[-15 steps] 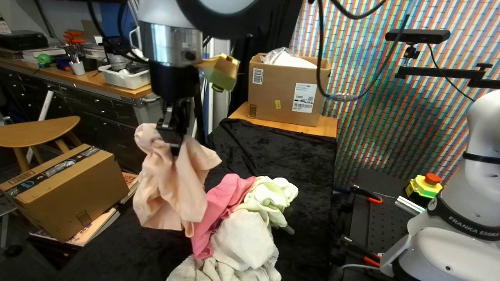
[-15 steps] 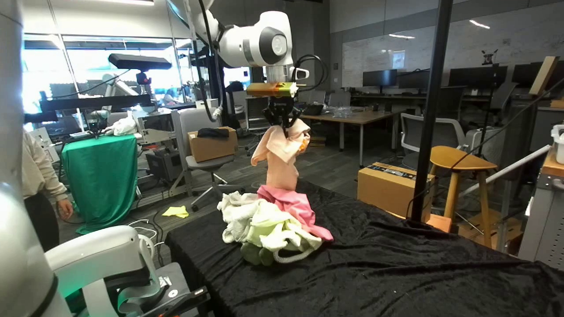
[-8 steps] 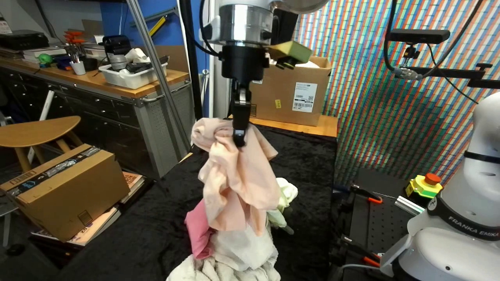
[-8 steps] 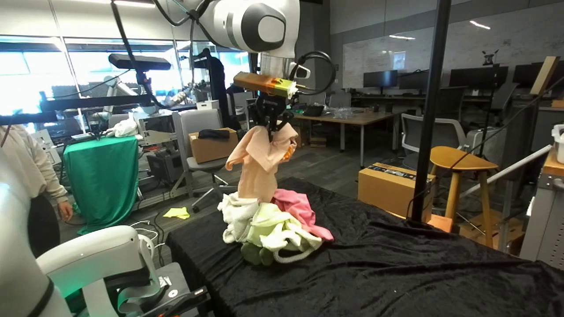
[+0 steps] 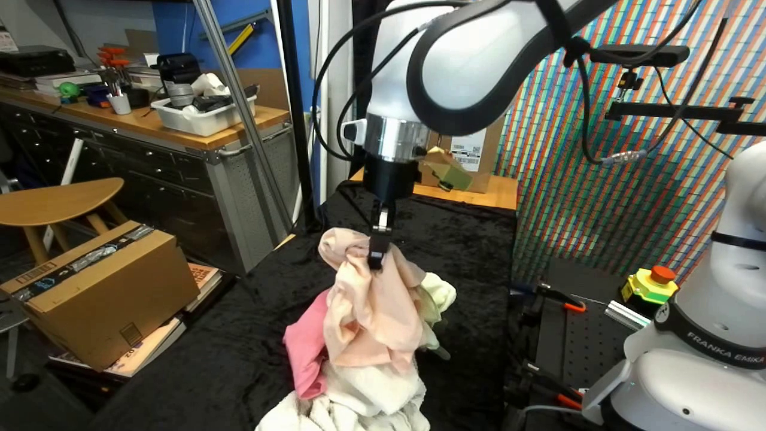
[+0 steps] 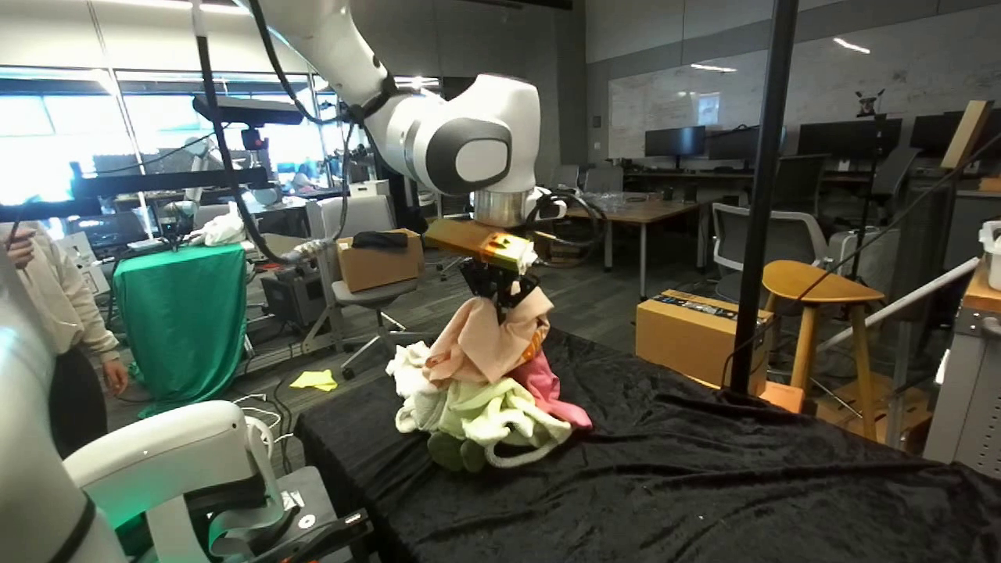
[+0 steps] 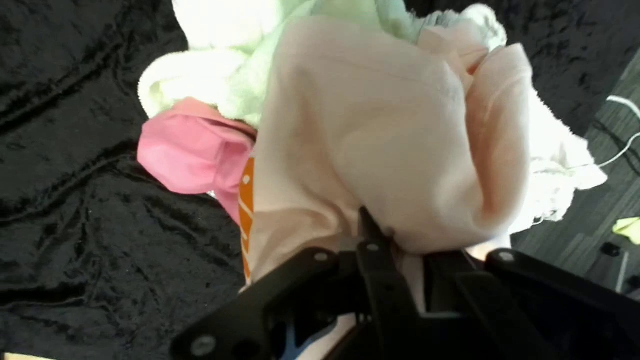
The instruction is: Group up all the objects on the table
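Two risks to log: sideways slump after off-centre release; dragging on retreat through snagged folds. Seen: thin, smooth peach cloth pinched in nearly closed tool, hanging over and seemingly touching nubby white cloth, heaped with rumpled pink cloth on table, velvety, black and creased.
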### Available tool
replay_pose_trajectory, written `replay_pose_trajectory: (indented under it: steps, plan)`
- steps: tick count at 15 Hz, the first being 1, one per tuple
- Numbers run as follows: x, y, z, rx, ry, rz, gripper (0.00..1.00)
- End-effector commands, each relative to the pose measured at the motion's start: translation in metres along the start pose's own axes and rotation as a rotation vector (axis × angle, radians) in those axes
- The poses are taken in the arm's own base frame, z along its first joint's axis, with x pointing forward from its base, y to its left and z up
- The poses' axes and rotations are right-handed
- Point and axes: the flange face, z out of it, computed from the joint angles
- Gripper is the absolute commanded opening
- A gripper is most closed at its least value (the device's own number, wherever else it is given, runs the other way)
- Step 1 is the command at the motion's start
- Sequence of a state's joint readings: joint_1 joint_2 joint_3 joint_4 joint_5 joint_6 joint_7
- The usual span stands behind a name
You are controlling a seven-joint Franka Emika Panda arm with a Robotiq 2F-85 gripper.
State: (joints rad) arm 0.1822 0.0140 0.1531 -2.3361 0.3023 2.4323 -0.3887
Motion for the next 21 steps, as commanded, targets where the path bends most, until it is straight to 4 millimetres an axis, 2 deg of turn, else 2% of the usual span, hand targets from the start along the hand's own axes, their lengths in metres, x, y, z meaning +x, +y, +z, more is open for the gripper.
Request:
replay_pose_trajectory:
  steps: [1,5,8,9,10,11,14,18,21]
  plan:
    - [0.016,0.007,0.033,-0.023,0.106,0.102,0.11]
    - [0.021,0.017,0.073,-0.028,0.086,0.173,0.11]
    - [0.020,0.016,0.087,0.000,0.016,0.186,0.12]
    - [0.020,0.015,0.088,0.012,0.001,0.179,0.20]
    - [0.020,0.013,0.088,0.025,-0.006,0.173,0.40]
    - [0.020,0.011,0.086,0.031,-0.011,0.162,0.46]
    - [0.017,0.000,0.068,0.027,-0.020,0.128,0.69]
    - [0.017,-0.014,0.013,-0.039,0.059,0.098,0.99]
    - [0.011,-0.025,-0.040,-0.054,0.134,0.086,1.00]
